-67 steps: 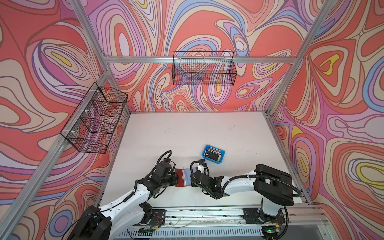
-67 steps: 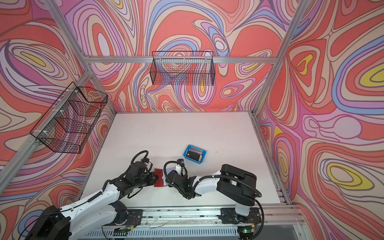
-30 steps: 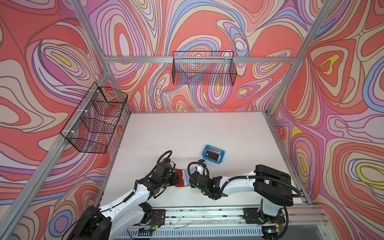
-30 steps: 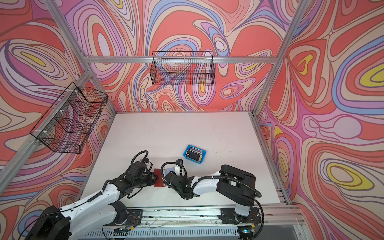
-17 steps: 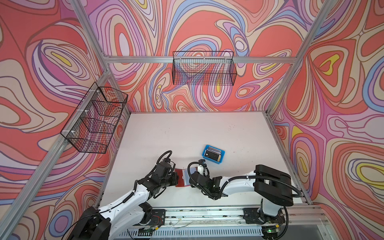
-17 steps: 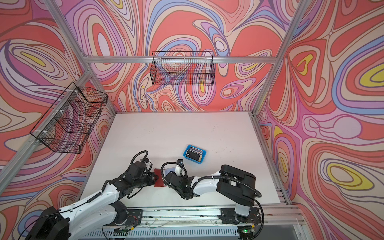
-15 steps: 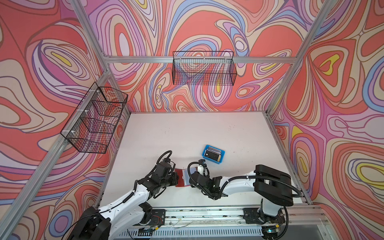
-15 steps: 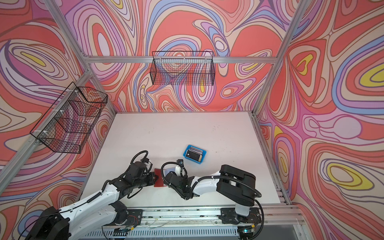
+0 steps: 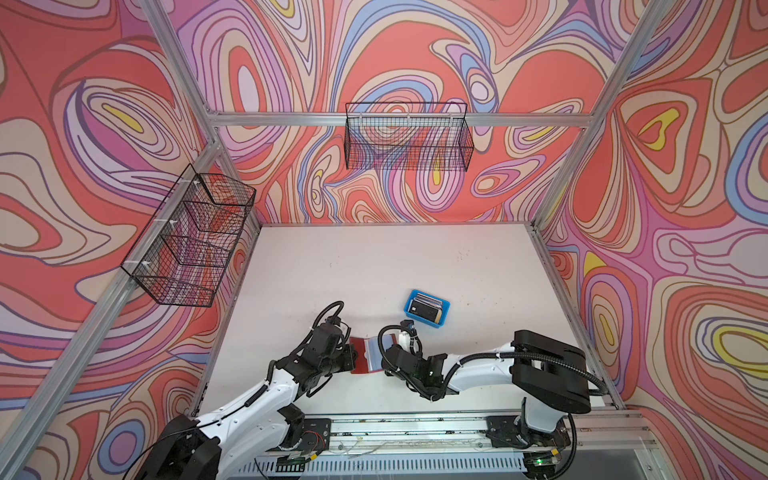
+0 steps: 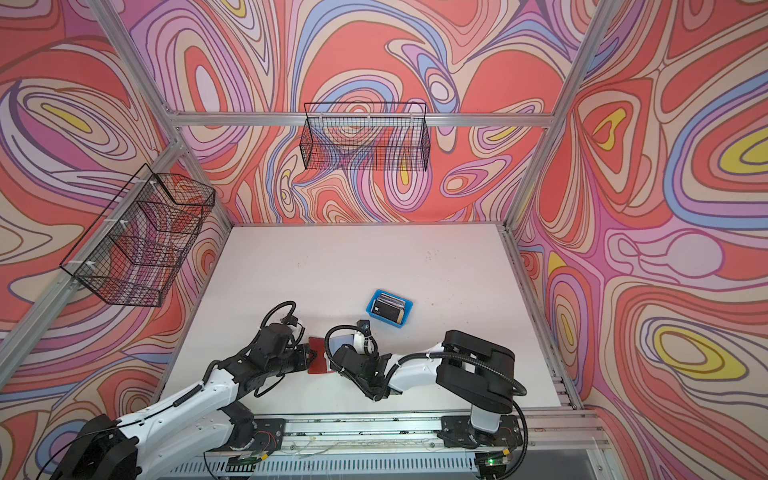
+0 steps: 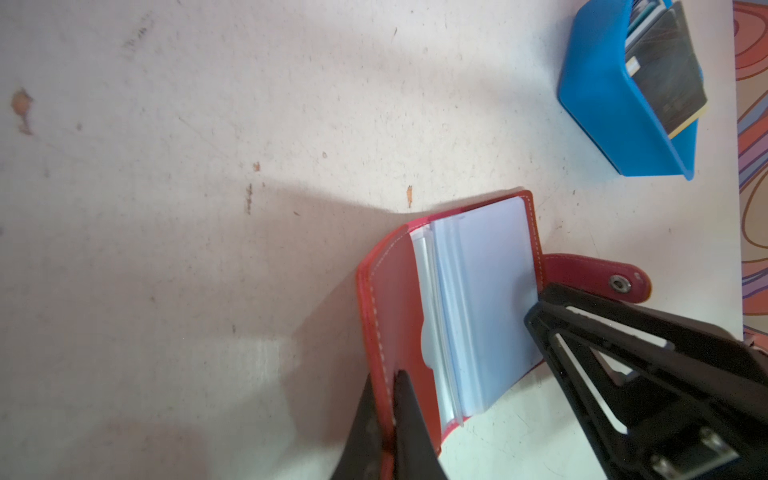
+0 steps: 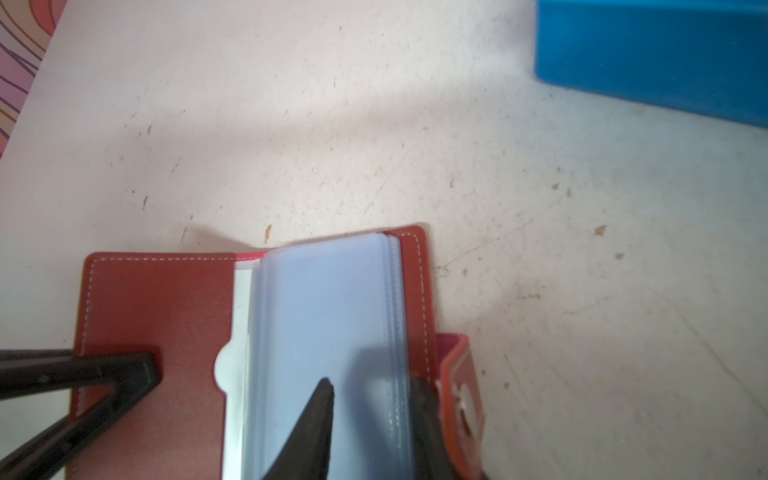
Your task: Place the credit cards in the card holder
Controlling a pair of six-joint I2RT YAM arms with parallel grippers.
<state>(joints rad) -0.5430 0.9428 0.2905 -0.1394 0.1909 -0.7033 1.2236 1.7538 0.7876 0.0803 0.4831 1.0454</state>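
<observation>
The red-brown card holder (image 9: 362, 355) (image 10: 318, 355) lies open near the table's front edge. Its clear sleeves (image 11: 486, 299) (image 12: 324, 299) face up and its snap tab (image 11: 598, 278) sticks out on the right. My left gripper (image 9: 352, 360) (image 11: 386, 376) is shut on the edge of the left cover (image 12: 166, 299). From the other side my right gripper (image 9: 384, 358) (image 12: 370, 382) stands open. One fingertip is over the sleeves and the other is at their outer edge by the tab. The credit cards (image 9: 424, 308) (image 11: 665, 70), black one on top, sit in the blue tray (image 9: 430, 326) (image 10: 390, 324).
The blue tray (image 12: 644, 54) stands a short way behind and right of the holder. Black wire baskets hang on the back wall (image 9: 407, 141) and the left wall (image 9: 195, 245). Aluminium frame posts edge the white table (image 9: 374, 266).
Two seconds ago my right gripper stood slightly further left; it has shifted a little right over the holder. Over the last second nothing else has visibly moved.
</observation>
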